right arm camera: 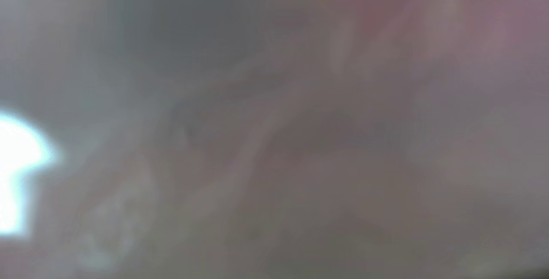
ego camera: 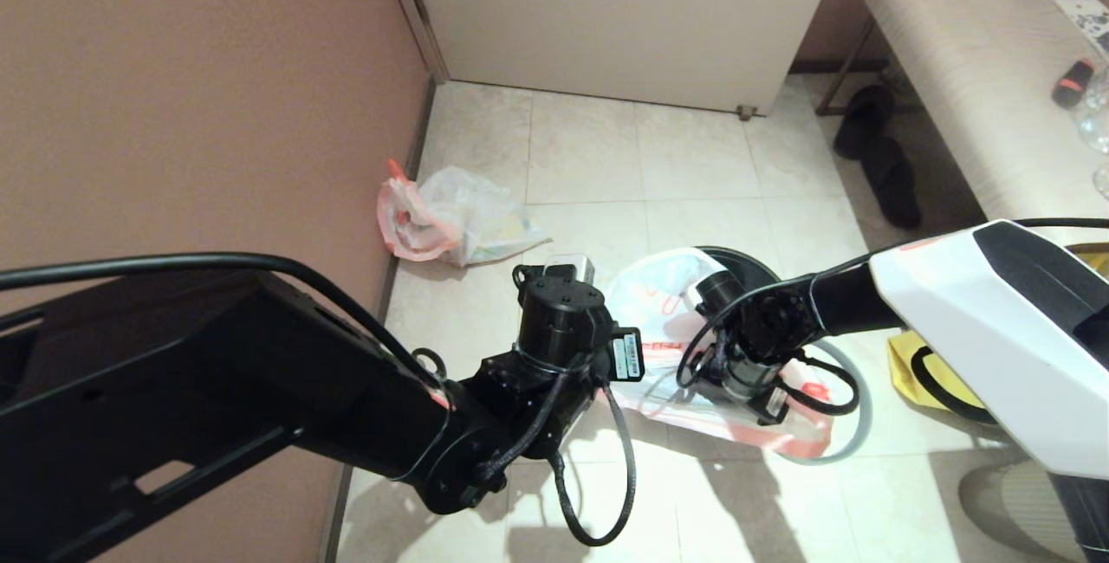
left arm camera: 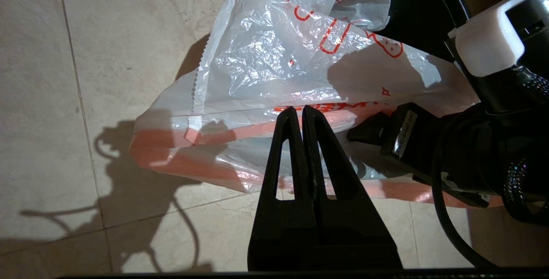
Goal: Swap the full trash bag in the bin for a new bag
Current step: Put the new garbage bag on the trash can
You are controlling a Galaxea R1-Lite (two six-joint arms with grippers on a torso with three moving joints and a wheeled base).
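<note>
Two bags are on the floor: the full trash bag (ego camera: pixel 450 221) slumps against the wall, well apart from the bin (ego camera: pixel 752 267), while the new bag (ego camera: pixel 658 303) is draped over the bin's mouth and spills onto the tiles toward the robot. The left tool (left arm camera: pixel 302 113) has its fingers pressed together, hovering over the bag's pink-red band with no film visibly caught between them. The right tool (ego camera: pixel 736 377) is sunk in the bag's folds, fingers hidden, presumably spread wide. The likely risk: thin film could snag or tear on those fingers, or drag the loose grey ring (ego camera: pixel 853 433), lying half under the bag, further off.
</note>
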